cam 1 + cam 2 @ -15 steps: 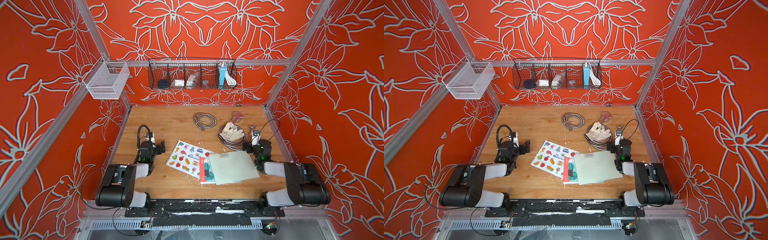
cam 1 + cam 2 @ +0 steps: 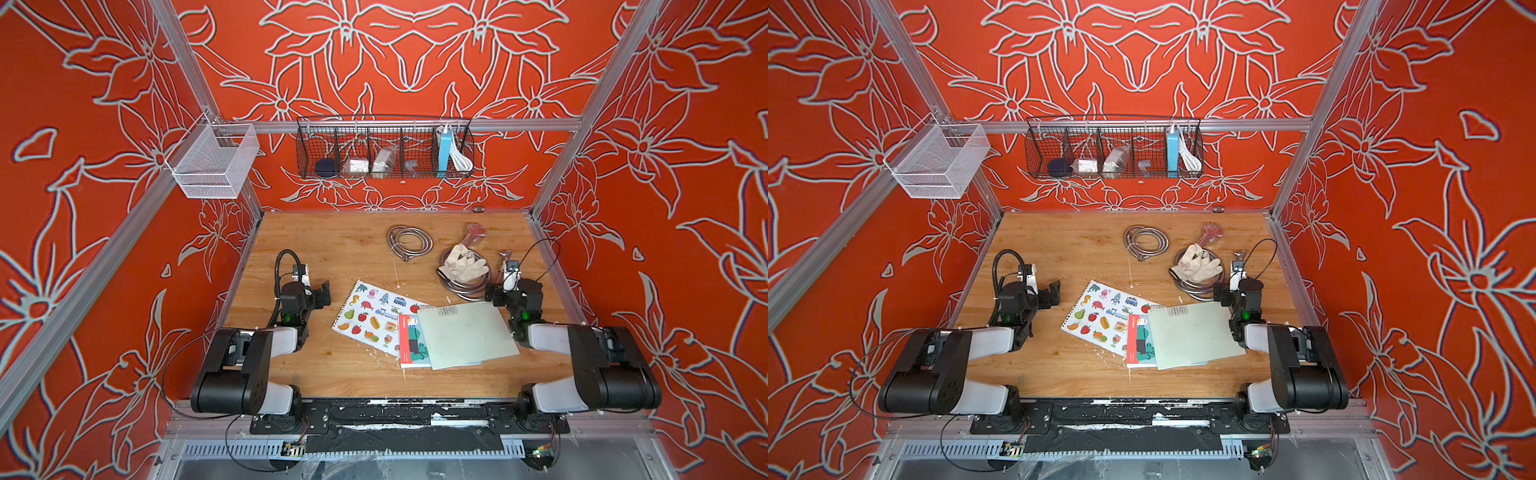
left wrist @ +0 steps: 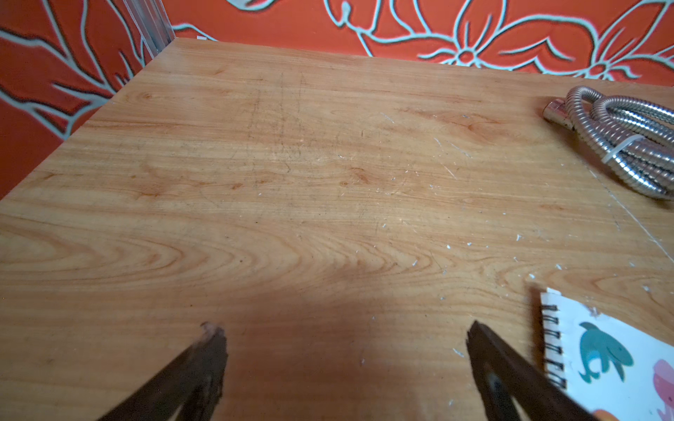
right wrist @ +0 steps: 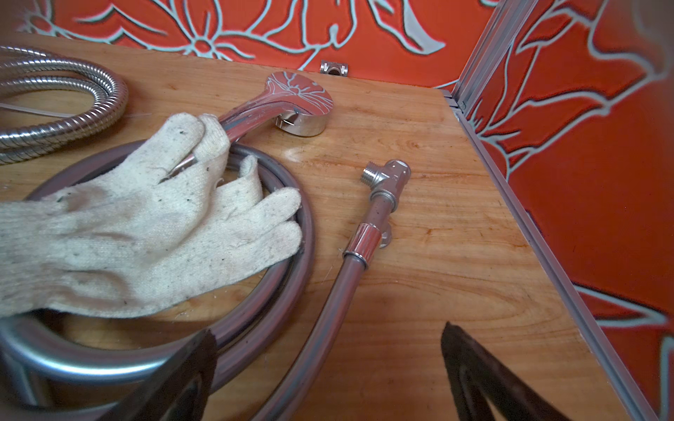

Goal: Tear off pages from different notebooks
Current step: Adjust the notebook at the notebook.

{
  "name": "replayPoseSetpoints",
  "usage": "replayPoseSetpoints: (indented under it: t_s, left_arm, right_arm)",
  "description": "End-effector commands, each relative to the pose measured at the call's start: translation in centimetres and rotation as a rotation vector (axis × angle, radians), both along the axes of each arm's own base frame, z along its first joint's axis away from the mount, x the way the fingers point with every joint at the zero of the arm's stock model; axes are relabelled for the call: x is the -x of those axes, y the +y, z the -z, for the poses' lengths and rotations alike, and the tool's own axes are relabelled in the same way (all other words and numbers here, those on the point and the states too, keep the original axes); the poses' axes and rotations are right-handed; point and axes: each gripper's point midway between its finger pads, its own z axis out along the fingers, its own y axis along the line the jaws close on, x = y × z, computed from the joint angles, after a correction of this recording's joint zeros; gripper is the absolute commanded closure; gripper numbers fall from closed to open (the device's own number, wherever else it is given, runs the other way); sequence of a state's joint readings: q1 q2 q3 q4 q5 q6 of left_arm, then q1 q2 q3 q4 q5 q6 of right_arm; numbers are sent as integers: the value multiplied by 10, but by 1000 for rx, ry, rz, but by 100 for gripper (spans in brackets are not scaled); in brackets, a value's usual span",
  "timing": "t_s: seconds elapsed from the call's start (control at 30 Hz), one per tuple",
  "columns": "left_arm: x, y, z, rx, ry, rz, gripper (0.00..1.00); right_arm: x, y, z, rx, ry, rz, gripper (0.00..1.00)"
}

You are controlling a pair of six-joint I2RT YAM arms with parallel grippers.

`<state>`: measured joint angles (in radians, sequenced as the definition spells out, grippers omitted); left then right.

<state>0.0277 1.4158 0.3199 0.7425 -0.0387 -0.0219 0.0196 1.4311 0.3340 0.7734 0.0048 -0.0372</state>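
Observation:
Three notebooks lie shut and overlapping at the front middle of the wooden table in both top views. The picture-covered notebook (image 2: pixel 372 316) is on the left, the light blue one with a red strip (image 2: pixel 411 345) in the middle, and the pale grey-green one (image 2: pixel 465 334) on top at the right. Their pages are hidden under the covers. My left gripper (image 2: pixel 322 293) stands open over bare wood just left of the picture notebook (image 3: pixel 612 364). My right gripper (image 2: pixel 492 293) is open beyond the grey-green notebook's far right corner, and it holds nothing.
An off-white glove (image 4: pixel 146 226) lies on a coiled grey hose (image 4: pixel 306 233) beside a chrome shower head (image 4: pixel 302 105). A coiled metal hose (image 2: pixel 409 241) sits at the back. A black wire basket (image 2: pixel 384 147) and a white mesh basket (image 2: pixel 214 162) hang on the walls.

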Motion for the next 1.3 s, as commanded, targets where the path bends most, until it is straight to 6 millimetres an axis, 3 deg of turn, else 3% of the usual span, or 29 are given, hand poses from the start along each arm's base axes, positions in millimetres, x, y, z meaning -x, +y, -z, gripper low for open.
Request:
replayPoseSetpoints:
  t_s: [0.0,0.9,1.0,1.1,1.17,1.27]
  left_arm:
    - [-3,1,-5,2,-16,6,2]
    - [-3,-1,-7,-9,-25,6,2]
    - [-10,-8,-22,-31,8,35,2]
    - [-25,-26,-49,-76,115,90,2]
    - [-31,-38,-63,-123,95,95,2]
    - [-28,-75,-69,-102,90,155,2]
  right_arm:
    - [-1,0,-7,-14,-22,-1,1]
    - [0,-1,-7,-44,-23,-15,1]
    - [-4,1,-28,-48,-27,-27,1]
    - [-9,-17,-68,-115,13,109,1]
    - [-20,-6,-101,-159,13,41,1]
    - [-24,6,-117,-306,56,45,1]
